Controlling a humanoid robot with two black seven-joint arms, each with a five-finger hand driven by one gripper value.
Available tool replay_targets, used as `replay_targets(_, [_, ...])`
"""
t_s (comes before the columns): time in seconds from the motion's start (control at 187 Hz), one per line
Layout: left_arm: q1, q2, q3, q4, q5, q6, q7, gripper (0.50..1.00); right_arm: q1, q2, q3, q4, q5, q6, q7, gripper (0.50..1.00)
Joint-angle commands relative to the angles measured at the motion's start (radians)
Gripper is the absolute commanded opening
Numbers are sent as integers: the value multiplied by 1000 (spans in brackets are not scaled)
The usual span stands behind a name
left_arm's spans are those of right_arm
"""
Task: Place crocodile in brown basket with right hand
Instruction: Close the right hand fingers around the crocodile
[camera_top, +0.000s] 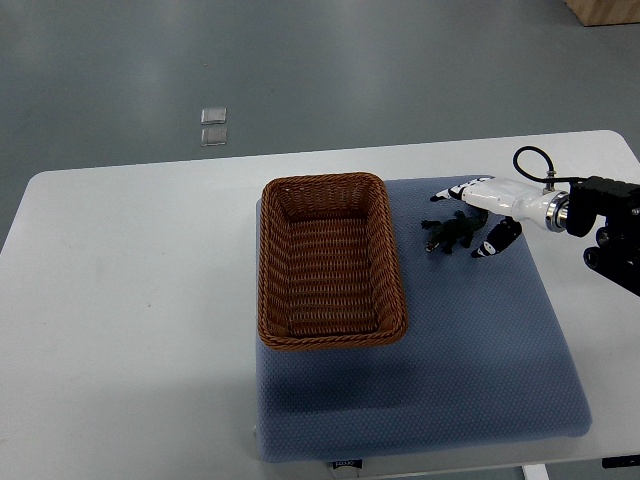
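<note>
The crocodile (450, 235), a small dark green toy, is seen lying flat on the blue mat (480, 340), just right of the brown basket (393, 262) and level w/ its far half. It is not in the basket yet.

The right hand (495, 205) is brought in from the right edge and set just beyond the toy's right end. Its black-tipped fingers (497, 241) are spread, one toward the far side of the toy and one toward the near side. Nothing is gripped. Whether the toy is touched cannot be told at this res.

Risks, as judged from here:
- The toy is low, thin and prob. soft. If the fingers are closed too high, it could be missed or only nipped by a leg or the tail, then dropped on the way left.
- If the hand is pushed further left before closing, the toy could be shoved against the basket wall or have the wall tipped onto it.
- The mat surface looks textured, so a fingertip could be snagged, esp. on a low approach.
- The basket rim stands above the toy. W/o enough lift, the rim could be clipped and the basket dragged across the blue mat.
</note>
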Motion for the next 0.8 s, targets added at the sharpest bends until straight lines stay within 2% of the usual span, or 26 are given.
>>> replay_targets(0.0, [0,0,0,0,0,0,0,1000,6,4,0,-1,-16,-12,-1,924])
replay_targets(0.386, [0,0,0,0,0,0,2,1000,9,8,-5,1,-73,-12,-1,917])
replay_targets(0.552, [0,0,0,0,0,0,0,1000,10,16,-20,-1,-73,-18,-21,891])
replay_targets(0.793, [0,0,0,0,0,0,0,1000,16,30,-23,-1,-73,-30,-29,885])
